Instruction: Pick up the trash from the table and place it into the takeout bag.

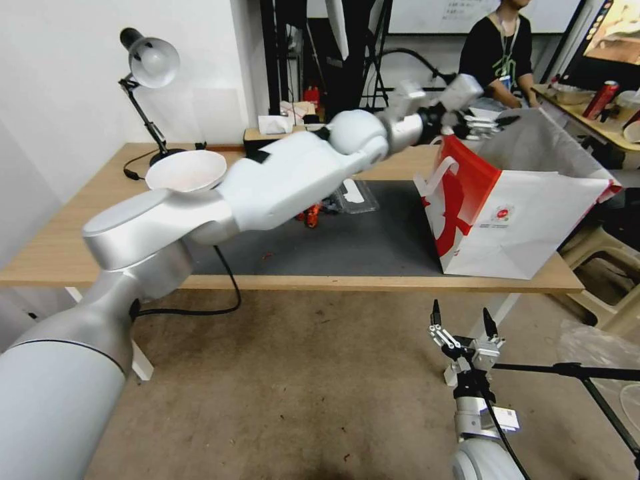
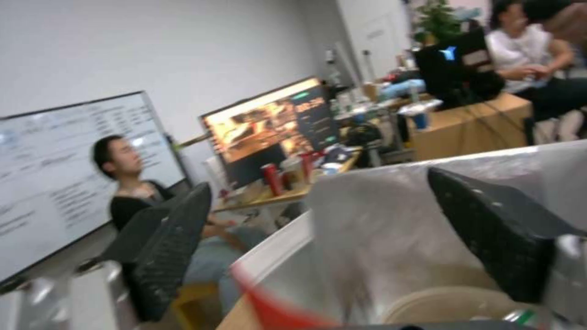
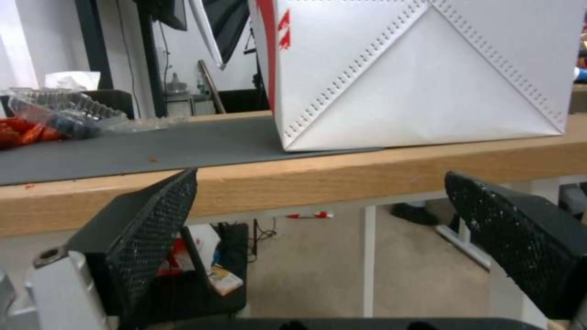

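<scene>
One long light-wood table [image 1: 80,257] carries one dark grey mat [image 1: 347,247]. Near the mat's far edge lies one clear, ridged plastic tray [image 1: 350,195] beside red scraps [image 1: 311,215]. One white paper takeout bag [image 1: 527,223], red-sided and foil-lined, stands at the right end. The left gripper [image 1: 490,123] hovers over its mouth, fingers spread, empty. The right gripper [image 1: 463,319] hangs below the front edge, fingers spread.

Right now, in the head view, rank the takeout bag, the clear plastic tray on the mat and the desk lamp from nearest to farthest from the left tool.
1. The takeout bag: the left tool hangs open right over its mouth, at the table's right end.
2. The clear plastic tray: mid-mat, left of the bag.
3. The desk lamp: far left back corner.
</scene>
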